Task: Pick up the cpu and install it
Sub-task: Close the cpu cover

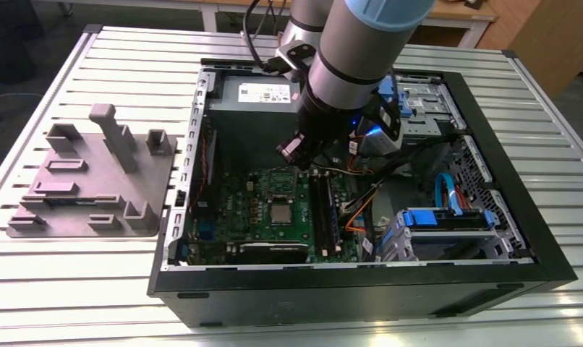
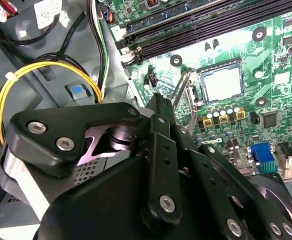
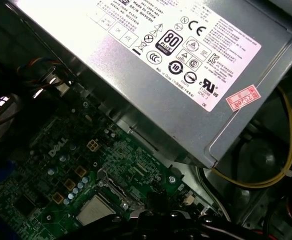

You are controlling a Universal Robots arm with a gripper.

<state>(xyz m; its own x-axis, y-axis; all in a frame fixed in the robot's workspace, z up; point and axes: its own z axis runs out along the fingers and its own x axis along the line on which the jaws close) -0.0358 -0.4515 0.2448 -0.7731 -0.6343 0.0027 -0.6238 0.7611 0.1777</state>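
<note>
One arm: the grey-and-blue robot arm (image 1: pixel 354 50) reaches down from the far side into an open black computer case (image 1: pixel 369 289) lying on a slatted metal table (image 1: pixel 79 289)
Gripper position: the gripper (image 1: pixel 294 152) hangs inside the case, above the far edge of the green motherboard (image 1: pixel 243 217), just in front of the grey power supply box (image 1: pixel 262 94)
Gripper state: the fingers are shut; the black linkage body fills the near part of the second wrist view; nothing is seen held
Cpu: the cpu (image 1: pixel 281 212) lies flat in the socket area near the middle of the motherboard, silvery top up; also seen in the second wrist view (image 2: pixel 222 83) and the first wrist view (image 3: pixel 93 210)
Socket: the silver socket frame (image 2: pixel 185 92) stands tilted up beside the cpu in the second wrist view, not closed over it
Gap: gripper and cpu apart, the cpu nearer the camera in the exterior view
Memory slots: long black slots (image 1: pixel 320 210) run beside the socket, towards the exterior view's right
Cables: a yellow cable loop (image 2: pixel 16 85) lies beside the power supply; blue-trimmed drive bays (image 1: pixel 446 224) sit at the exterior view's right
Outside the case: a grey fixture tray (image 1: pixel 89 181) with upright blocks rests on the table at the exterior view's left
</note>
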